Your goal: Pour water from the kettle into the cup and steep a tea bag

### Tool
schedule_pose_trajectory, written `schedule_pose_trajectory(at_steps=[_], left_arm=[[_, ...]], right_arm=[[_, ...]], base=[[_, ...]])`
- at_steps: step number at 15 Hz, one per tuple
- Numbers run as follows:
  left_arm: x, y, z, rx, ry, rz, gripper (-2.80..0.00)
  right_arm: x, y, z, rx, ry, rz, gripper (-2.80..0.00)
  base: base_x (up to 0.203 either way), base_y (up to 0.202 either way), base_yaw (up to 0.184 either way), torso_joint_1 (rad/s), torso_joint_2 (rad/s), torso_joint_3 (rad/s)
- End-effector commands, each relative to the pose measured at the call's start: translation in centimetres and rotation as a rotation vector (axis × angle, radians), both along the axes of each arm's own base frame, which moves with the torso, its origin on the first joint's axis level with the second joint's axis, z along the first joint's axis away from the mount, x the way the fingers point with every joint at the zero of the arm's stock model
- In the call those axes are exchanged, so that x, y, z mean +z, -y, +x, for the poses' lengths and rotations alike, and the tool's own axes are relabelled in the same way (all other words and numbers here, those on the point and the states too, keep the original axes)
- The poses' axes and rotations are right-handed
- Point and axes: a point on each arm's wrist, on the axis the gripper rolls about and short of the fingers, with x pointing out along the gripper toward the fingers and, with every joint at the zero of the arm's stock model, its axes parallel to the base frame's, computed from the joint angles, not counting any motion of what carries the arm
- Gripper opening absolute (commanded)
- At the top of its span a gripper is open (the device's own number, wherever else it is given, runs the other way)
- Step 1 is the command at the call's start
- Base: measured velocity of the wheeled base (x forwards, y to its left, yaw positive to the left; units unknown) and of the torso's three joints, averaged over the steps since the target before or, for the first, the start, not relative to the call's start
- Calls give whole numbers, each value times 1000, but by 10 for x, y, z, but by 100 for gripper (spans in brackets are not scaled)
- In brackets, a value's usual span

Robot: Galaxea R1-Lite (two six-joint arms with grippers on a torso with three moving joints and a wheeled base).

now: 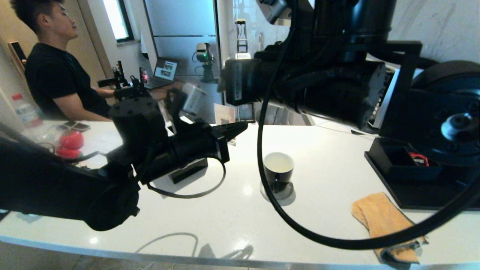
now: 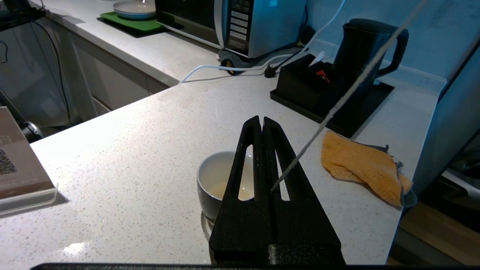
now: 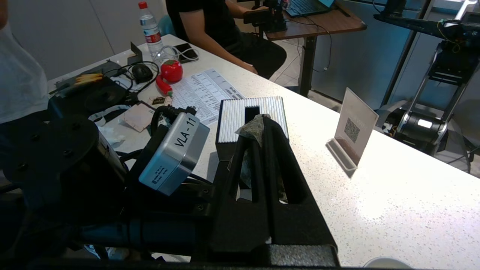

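Dangling tea bag between right claw tips

The right arm's dark bulk fills the upper head view, hiding the kettle there and the far right of the black tray. A cable cuts across the cup. In the left wrist view, the left gripper covers the right part of the cup's inside. The tea bag is mostly buried between the right gripper fingers. The orange cloth is crossed by that cable.
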Motion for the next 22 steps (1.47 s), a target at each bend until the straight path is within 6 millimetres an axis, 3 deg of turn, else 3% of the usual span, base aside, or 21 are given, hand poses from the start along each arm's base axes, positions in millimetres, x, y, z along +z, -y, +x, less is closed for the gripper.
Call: schedule_pose_trajectory(at_steps=[1, 4, 12, 17, 22], left_arm=[[2, -2, 0, 3, 8, -6, -280], [2, -2, 0, 5, 8, -7, -280], [1, -3, 1, 8, 5, -4, -280], [0, -3, 1, 10, 3, -3, -280], [-1, -3, 0, 7, -1, -1, -280]], right_arm=[[1, 1, 0, -17, 1, 3, -280], [-2, 4, -2, -26, -6, -6, -280], [-33, 26, -19, -40, -47, -62, -280], [-66, 27, -21, -42, -59, -78, -280], [-80, 20, -16, -38, -61, -80, -280]], base=[[0, 0, 0, 0, 0, 0], [0, 0, 0, 0, 0, 0], [0, 0, 0, 0, 0, 0], [0, 0, 0, 0, 0, 0], [0, 0, 0, 0, 0, 0]])
